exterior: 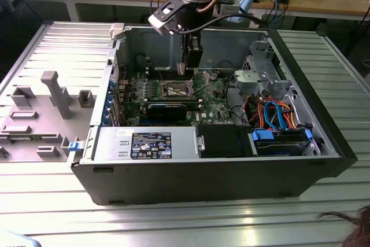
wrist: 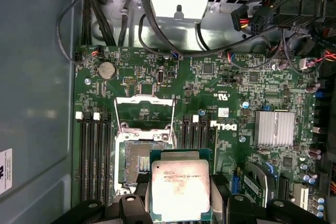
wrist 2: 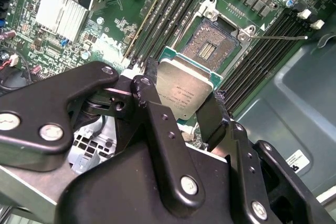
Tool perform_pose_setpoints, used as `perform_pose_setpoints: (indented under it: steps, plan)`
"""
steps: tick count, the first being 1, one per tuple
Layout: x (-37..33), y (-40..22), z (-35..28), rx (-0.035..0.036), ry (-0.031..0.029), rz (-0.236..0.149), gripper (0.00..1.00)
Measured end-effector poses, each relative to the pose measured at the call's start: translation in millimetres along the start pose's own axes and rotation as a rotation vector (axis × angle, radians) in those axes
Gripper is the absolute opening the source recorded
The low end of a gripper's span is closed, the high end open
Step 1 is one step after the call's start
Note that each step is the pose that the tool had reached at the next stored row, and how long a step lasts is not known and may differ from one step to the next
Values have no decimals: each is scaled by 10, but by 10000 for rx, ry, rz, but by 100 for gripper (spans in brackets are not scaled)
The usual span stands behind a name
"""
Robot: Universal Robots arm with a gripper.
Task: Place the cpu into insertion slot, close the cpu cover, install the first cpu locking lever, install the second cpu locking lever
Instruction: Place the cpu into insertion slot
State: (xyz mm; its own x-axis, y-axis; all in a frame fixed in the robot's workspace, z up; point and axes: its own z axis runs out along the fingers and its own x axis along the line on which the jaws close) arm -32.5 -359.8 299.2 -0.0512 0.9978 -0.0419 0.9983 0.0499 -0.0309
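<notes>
The cpu [wrist: 181, 190] is gripped by its edges between the jaws of the gripper [wrist 2: 182, 100] and held just short of the slot [wrist: 134, 163], which lies bare. Beyond it, the cover [wrist: 144, 100] is seen swung open on the green board [wrist: 220, 77].

One cpu [wrist: 181, 190], one insertion slot [wrist: 134, 167], one cpu cover [wrist: 145, 98].

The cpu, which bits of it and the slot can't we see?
- cpu underside: faces away in both wrist views.
- cpu side edges: covered by the gripper, second wrist view.
- insertion slot, one side: behind the cpu, first wrist view.
- insertion slot pins: too small, exterior view.
</notes>
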Motion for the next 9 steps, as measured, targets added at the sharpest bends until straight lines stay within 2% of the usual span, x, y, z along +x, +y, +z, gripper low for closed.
perform_pose_setpoints:
  steps: [9]
  plan:
    - [12, -24, 31, -1, 1, -2, 55]
